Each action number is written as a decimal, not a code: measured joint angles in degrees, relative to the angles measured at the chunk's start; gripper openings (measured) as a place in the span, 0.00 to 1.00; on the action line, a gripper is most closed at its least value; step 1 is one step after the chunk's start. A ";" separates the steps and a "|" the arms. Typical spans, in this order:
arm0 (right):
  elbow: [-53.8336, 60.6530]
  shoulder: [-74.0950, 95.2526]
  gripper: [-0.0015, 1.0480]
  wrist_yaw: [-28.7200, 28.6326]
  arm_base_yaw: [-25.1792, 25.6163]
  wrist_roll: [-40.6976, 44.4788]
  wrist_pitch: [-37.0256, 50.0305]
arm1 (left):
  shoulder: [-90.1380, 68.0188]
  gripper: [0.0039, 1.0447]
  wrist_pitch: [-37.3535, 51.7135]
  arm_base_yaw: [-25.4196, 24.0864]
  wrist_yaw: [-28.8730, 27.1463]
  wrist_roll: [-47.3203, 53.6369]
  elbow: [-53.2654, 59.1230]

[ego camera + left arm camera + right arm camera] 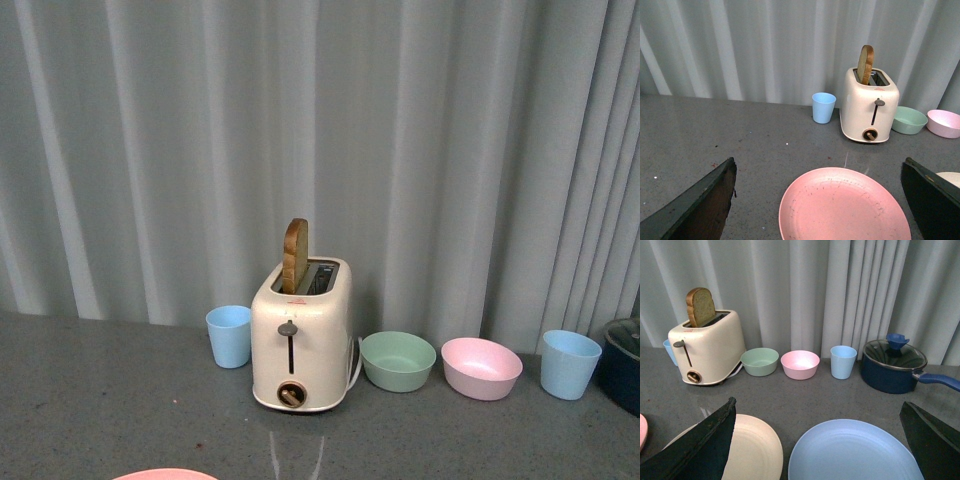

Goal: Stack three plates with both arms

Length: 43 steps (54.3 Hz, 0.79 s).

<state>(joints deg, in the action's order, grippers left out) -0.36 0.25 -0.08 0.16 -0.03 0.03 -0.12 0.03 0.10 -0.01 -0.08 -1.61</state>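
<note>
The table (700,135) is flat and grey, with nothing stacked yet. The left gripper (817,205) hangs over the pink plate (845,207), jaws wide and empty. The right gripper (817,440) is likewise wide and empty over the blue plate (855,452), with the cream plate (752,447) just beside it, apart. Risk: thin, low rims give little purchase, so a plate may slip or skid. The toaster (300,335) and pot (892,367) stand behind — an overreach could strike them, or the bowls (398,360) and cups (570,364).

Soft, even light is filling all three views; the counter (90,400) is showing faint shadows and slight glare.
</note>
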 joint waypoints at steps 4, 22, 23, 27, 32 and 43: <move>0.00 0.00 0.93 0.00 0.00 0.00 0.00 | 0.00 0.94 0.00 0.00 0.00 0.00 0.00; 0.00 0.00 0.93 0.00 0.00 0.00 0.00 | 0.00 0.94 0.00 0.00 0.00 0.00 0.00; 0.00 0.00 0.93 0.00 0.00 0.00 0.00 | 0.00 0.94 0.00 0.00 0.00 0.00 0.00; 0.00 0.00 0.93 0.00 0.00 0.00 0.00 | 0.00 0.94 0.00 0.00 0.00 0.00 0.02; 0.00 0.00 0.93 0.00 0.00 0.00 0.00 | 0.00 0.94 0.00 0.00 0.00 0.00 0.00; 0.00 0.00 0.93 0.02 0.00 0.00 0.00 | 0.00 0.94 0.00 0.00 0.02 0.00 0.00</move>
<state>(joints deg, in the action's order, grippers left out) -0.36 0.25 -0.05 0.16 -0.03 0.03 -0.12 0.03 0.10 0.01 -0.08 -1.61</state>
